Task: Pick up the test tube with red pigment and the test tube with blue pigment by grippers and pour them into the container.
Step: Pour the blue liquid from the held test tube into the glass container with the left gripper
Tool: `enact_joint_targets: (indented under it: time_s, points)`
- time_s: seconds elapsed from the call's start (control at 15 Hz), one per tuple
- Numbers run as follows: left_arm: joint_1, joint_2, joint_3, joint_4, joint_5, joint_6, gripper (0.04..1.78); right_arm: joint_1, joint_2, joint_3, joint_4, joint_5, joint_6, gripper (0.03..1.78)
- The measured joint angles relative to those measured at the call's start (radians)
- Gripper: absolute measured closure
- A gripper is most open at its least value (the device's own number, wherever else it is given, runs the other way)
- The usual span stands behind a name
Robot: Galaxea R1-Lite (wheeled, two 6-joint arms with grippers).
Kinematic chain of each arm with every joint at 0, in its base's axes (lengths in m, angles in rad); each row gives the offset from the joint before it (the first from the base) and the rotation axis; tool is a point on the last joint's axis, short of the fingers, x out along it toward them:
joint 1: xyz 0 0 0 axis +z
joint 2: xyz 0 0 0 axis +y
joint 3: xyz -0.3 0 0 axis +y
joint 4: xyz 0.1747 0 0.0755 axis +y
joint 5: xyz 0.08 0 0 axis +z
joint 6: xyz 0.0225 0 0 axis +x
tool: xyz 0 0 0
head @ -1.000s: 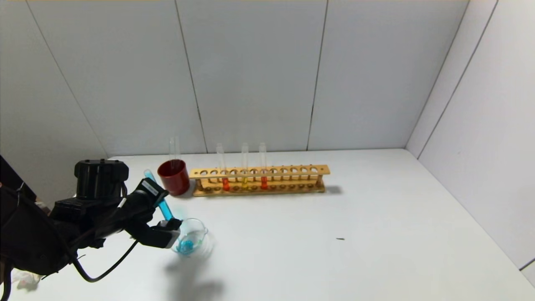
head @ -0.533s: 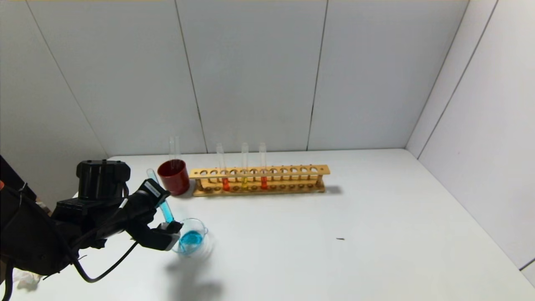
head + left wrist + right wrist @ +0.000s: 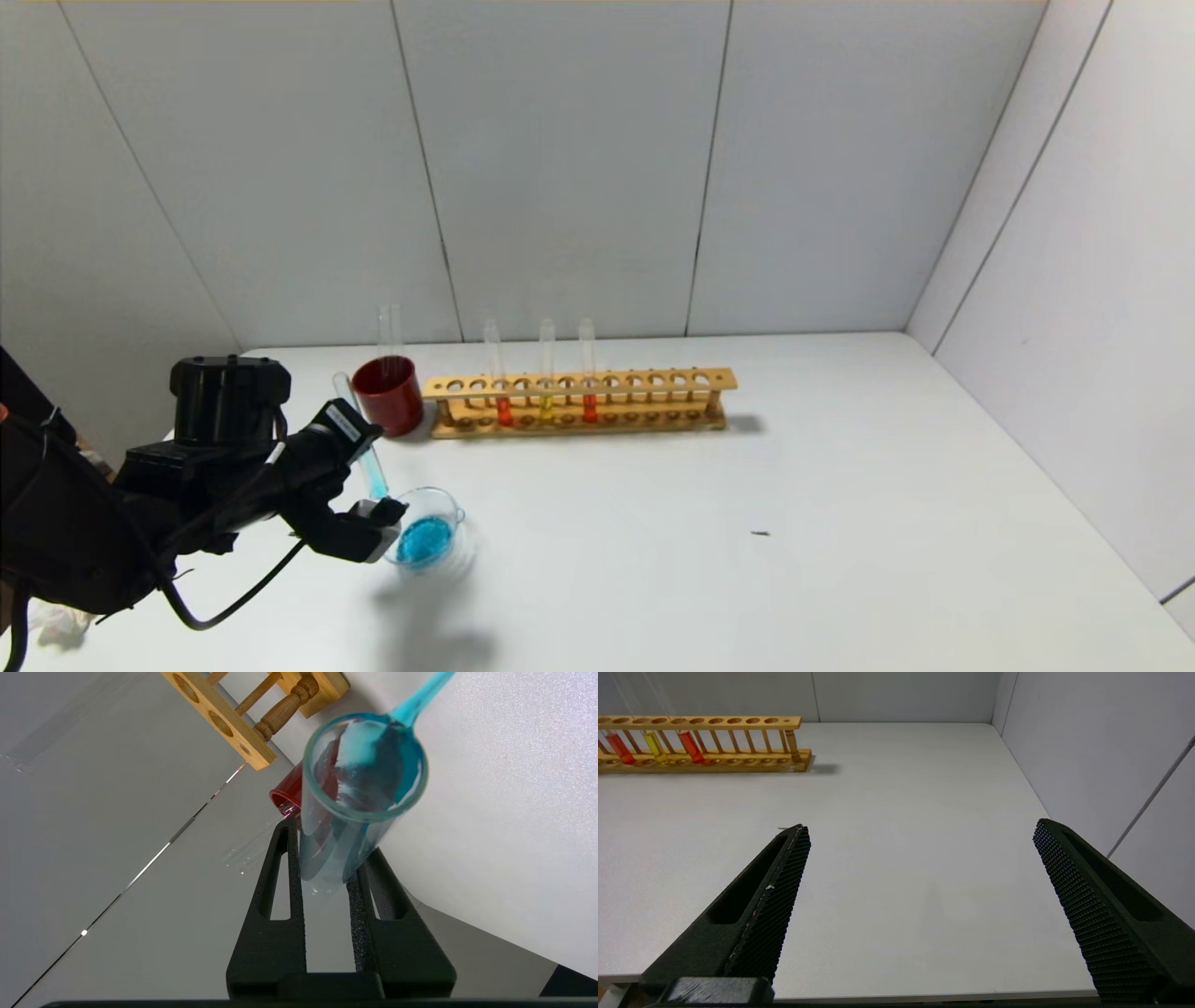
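My left gripper is shut on the test tube with blue pigment, tilted mouth-down over the container, a small clear glass dish that holds a blue pool. In the left wrist view the tube's open mouth sticks out beyond my black fingers, and a blue stream runs from it. Two tubes with red pigment stand in the wooden rack. My right gripper hangs open over bare table, far from the tubes.
A dark red cup with an empty glass tube in it stands just behind the dish, left of the rack. A yellow-liquid tube sits between the red ones. White walls close off the back and right.
The blue liquid in the tube has dropped and the pool in the dish has grown. The left gripper has tipped the tube slightly steeper.
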State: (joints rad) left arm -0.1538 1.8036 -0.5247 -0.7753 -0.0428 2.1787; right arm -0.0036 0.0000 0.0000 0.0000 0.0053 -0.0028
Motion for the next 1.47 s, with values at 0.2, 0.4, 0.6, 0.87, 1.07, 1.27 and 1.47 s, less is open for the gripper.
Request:
enact_joint_targets:
  time_s: [0.2, 0.4, 0.6, 0.87, 1.07, 1.27, 1.47]
  points:
    - [0.000, -0.001, -0.001, 0.000, -0.003, 0.001, 1.50, 0.000, 0.000, 0.000, 0.000, 0.000, 0.000, 0.06]
    - [0.000, -0.001, -0.004, -0.001, -0.003, 0.001, 1.50, 0.000, 0.000, 0.000, 0.000, 0.000, 0.000, 0.06]
    - [-0.001, -0.001, -0.004, -0.001, -0.005, 0.009, 1.50, 0.001, 0.000, 0.000, 0.000, 0.000, 0.000, 0.06]
    - [-0.004, -0.004, -0.004, 0.000, -0.014, 0.027, 1.50, 0.000, 0.000, 0.000, 0.000, 0.000, 0.000, 0.06]
    - [-0.006, -0.024, -0.004, 0.000, -0.034, 0.099, 1.50, 0.000, 0.000, 0.000, 0.000, 0.000, 0.000, 0.06]
    - [-0.006, -0.041, -0.004, -0.024, -0.037, 0.140, 1.50, 0.001, 0.000, 0.000, 0.000, 0.000, 0.000, 0.06]
    - [-0.006, -0.048, 0.001, -0.031, -0.037, 0.143, 1.50, 0.000, 0.000, 0.000, 0.000, 0.000, 0.000, 0.06]
